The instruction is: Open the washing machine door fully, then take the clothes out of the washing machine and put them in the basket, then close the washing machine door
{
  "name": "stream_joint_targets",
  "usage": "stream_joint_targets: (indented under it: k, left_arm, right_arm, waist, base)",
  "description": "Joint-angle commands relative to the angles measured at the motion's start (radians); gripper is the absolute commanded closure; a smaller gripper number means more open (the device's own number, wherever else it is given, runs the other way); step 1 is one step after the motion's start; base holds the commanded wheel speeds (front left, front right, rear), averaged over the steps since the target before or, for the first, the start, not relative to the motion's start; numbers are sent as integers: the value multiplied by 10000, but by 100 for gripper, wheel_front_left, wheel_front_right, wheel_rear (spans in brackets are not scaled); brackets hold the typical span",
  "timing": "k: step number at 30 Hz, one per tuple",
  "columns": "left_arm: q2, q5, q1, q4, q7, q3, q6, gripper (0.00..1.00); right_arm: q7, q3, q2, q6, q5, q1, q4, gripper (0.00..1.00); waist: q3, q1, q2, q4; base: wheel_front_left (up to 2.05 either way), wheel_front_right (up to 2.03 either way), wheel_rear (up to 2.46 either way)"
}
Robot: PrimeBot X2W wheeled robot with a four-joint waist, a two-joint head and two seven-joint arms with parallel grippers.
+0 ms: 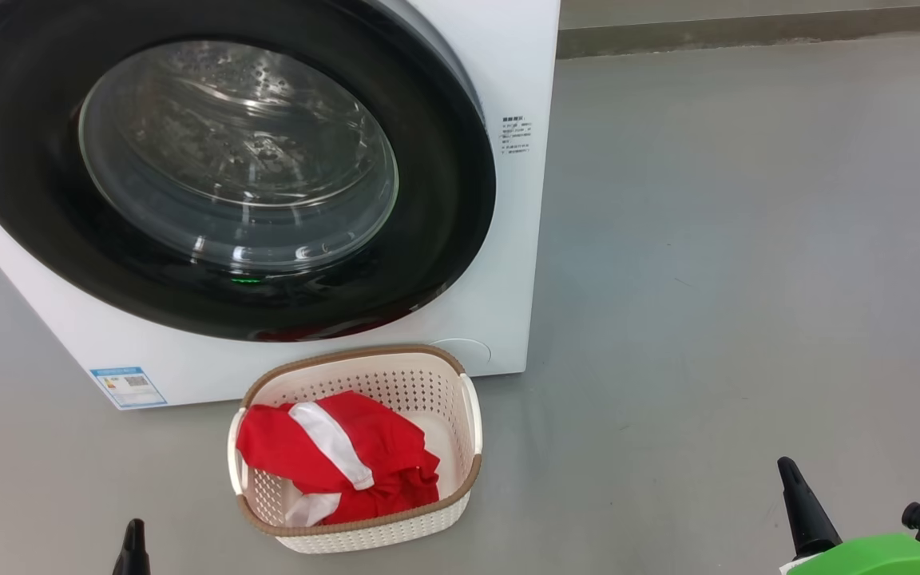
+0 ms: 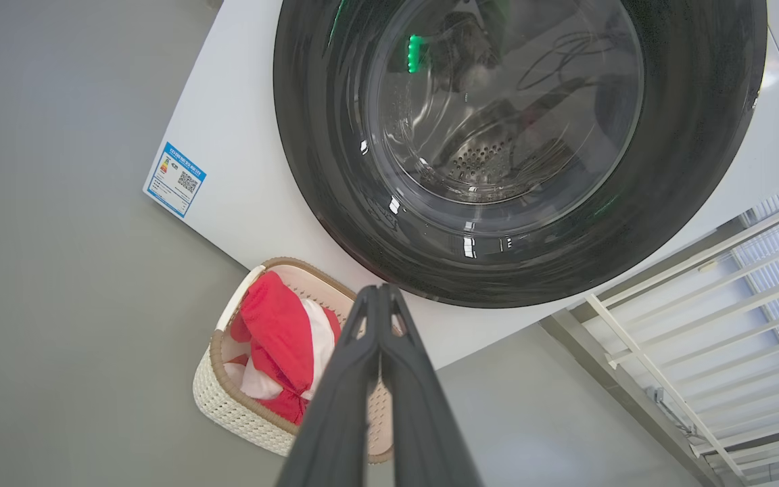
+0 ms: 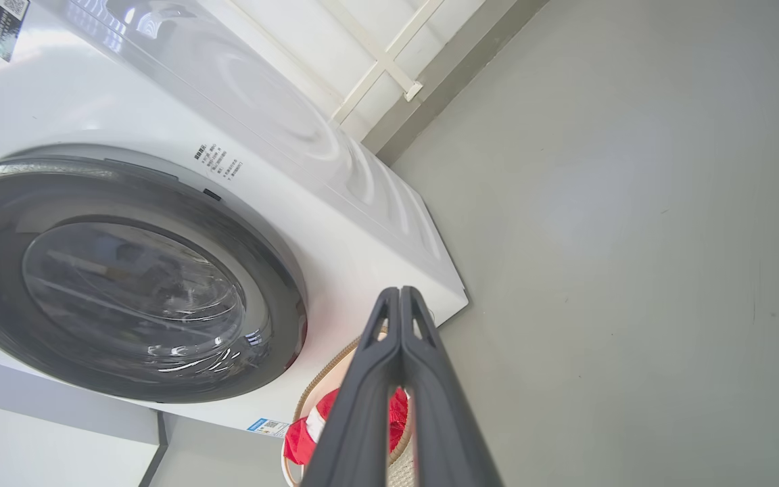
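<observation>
Red clothes (image 1: 340, 455) with a white stripe lie crumpled in the cream perforated basket (image 1: 380, 537) at bottom centre of the head view. It sits between the left gripper (image 2: 380, 295) at the lower left edge and the right gripper (image 3: 400, 295) at lower right. Both stand apart from it, dark fingers pressed together, holding nothing. Above, the round glossy black-rimmed door (image 1: 236, 160) lies closed against the white washer (image 1: 512, 239).

I read bright, even, diffuse light in all three views. The washing machine door (image 1: 224, 172) carries white highlight streaks and a small green reflection on its glass. The basket (image 1: 372, 537) casts a faint soft shadow on the floor (image 1: 747, 239). Both wrist views bow straight edges near the borders.
</observation>
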Motion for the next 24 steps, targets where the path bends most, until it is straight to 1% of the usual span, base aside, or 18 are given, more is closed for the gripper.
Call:
stream_joint_targets:
  k: [1, 24]
  left_arm:
    - [84, -378, -527, -193, 74, 208, -14, 100]
    - [47, -2702, -955, -168, 737, 312, -20, 100]
  right_arm:
    - [69, 35, -32, -10, 312, -466, -320, 100]
    - [750, -221, 229, -15, 2489, -598, -598, 100]
  waist:
    - [3, -1, 0, 8]
    - [34, -1, 0, 95]
  base:
    - [0, 0, 0]
    - [0, 0, 0]
